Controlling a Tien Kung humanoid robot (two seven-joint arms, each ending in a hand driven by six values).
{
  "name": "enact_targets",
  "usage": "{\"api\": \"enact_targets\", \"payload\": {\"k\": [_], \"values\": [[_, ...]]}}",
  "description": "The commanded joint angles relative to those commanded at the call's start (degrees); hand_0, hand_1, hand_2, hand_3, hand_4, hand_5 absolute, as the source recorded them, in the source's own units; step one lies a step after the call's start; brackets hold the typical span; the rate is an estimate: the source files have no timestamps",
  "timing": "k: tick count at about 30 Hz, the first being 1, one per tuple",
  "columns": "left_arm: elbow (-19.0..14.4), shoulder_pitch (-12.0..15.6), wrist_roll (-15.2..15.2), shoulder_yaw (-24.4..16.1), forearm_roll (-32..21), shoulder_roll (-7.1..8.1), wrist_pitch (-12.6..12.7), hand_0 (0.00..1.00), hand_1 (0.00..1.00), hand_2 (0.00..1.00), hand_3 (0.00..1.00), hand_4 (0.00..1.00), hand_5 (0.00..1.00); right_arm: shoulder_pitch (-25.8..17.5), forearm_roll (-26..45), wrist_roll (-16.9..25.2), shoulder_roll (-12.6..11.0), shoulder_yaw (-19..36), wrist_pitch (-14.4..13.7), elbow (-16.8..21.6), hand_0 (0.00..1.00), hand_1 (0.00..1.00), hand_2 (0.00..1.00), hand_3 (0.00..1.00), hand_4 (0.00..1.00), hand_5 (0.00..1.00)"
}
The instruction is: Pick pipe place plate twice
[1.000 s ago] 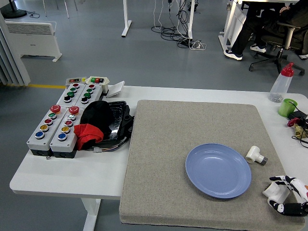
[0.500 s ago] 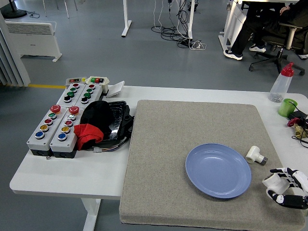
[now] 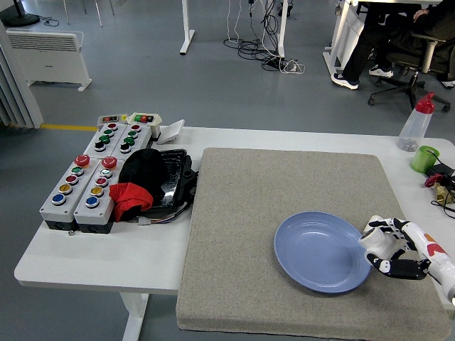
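Pipe fitting, white, sat clasped in my right hand, fingers curled round it, at the blue plate's right rim on the grey mat. I noted button boxes and a black-and-red bundle well apart at left (nothing obstructing). The hand left most of the fitting showing; I could not locate a second pipe.

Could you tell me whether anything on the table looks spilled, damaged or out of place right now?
Nothing stands out. The blue plate sits flat and empty on the grey mat, and the right hand holds a white pipe piece at the plate's right rim. No spill or damage shows.
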Motion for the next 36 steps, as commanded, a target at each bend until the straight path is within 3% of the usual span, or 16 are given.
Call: {"api": "enact_targets", "payload": {"k": [11, 12, 16, 17, 18, 23, 24, 29, 30, 35, 36], "values": [[0.0, -0.1, 0.0, 0.6, -1.0, 0.00, 0.1, 0.608, 0.573, 0.596, 0.615, 0.577, 0.998, 12.3, 2.9, 0.6, 1.9, -15.0, 0.9, -5.6, 0.439, 0.556, 0.642, 0.711, 0.670, 0.262], [0.1, -0.1, -0.1, 0.7, -1.1, 0.00, 0.1, 0.608, 0.573, 0.595, 0.611, 0.578, 0.998, 13.3, 3.1, 0.5, 2.1, -15.8, 1.1, -6.0, 0.559, 0.636, 0.655, 0.711, 0.661, 0.263], [0.1, -0.3, -0.1, 0.9, -1.5, 0.00, 0.1, 0.608, 0.573, 0.595, 0.611, 0.578, 0.998, 16.9, 2.4, 0.4, 2.5, -19.3, 1.4, -8.3, 0.559, 0.636, 0.655, 0.711, 0.661, 0.263], [0.1, -0.4, -0.2, 1.0, -1.6, 0.00, 0.1, 0.608, 0.573, 0.595, 0.611, 0.578, 0.998, 17.4, 2.2, 0.5, 2.5, -19.7, 1.3, -8.6, 0.559, 0.636, 0.655, 0.711, 0.661, 0.263], [0.1, -0.4, -0.2, 1.0, -1.6, 0.00, 0.1, 0.608, 0.573, 0.594, 0.608, 0.578, 0.998, 17.9, 1.7, 0.8, 2.6, -20.3, 0.8, -9.1, 0.696, 0.716, 0.701, 0.713, 0.653, 0.262], [0.1, -0.4, -0.2, 0.9, -1.6, 0.00, 0.2, 0.608, 0.573, 0.594, 0.608, 0.578, 0.998, 19.5, -2.0, 1.5, 3.3, -23.3, -1.0, -11.7, 0.696, 0.716, 0.701, 0.713, 0.653, 0.262], [0.1, -0.4, -0.2, 1.0, -1.7, 0.00, 0.2, 0.608, 0.572, 0.593, 0.606, 0.579, 0.998, 19.7, -3.0, 1.4, 3.4, -23.9, -1.1, -12.1, 0.888, 0.820, 0.847, 0.757, 0.657, 0.264], [0.1, -0.4, -0.2, 1.0, -1.8, 0.00, 0.3, 0.608, 0.572, 0.593, 0.606, 0.579, 0.998, 20.2, -3.8, 1.1, 3.3, -25.3, -1.0, -12.5, 0.888, 0.820, 0.847, 0.757, 0.657, 0.264], [0.0, -0.4, -0.2, 1.0, -1.7, 0.00, 0.3, 0.608, 0.572, 0.593, 0.605, 0.579, 0.998, 20.3, -4.0, 1.1, 3.2, -25.6, -0.7, -12.5, 0.934, 0.855, 0.906, 0.801, 0.661, 0.252], [0.0, -0.5, -0.1, 1.0, -1.7, 0.00, 0.3, 0.608, 0.572, 0.593, 0.605, 0.579, 0.998, 20.7, -4.6, -0.4, 3.2, -26.1, 1.5, -12.2, 0.934, 0.855, 0.906, 0.801, 0.661, 0.252], [0.0, -0.5, -0.1, 1.0, -1.7, 0.00, 0.3, 0.607, 0.572, 0.592, 0.603, 0.581, 0.998, 20.8, -4.6, -0.5, 3.1, -26.1, 1.7, -12.1, 0.977, 0.906, 0.964, 0.861, 0.670, 0.253]]}}
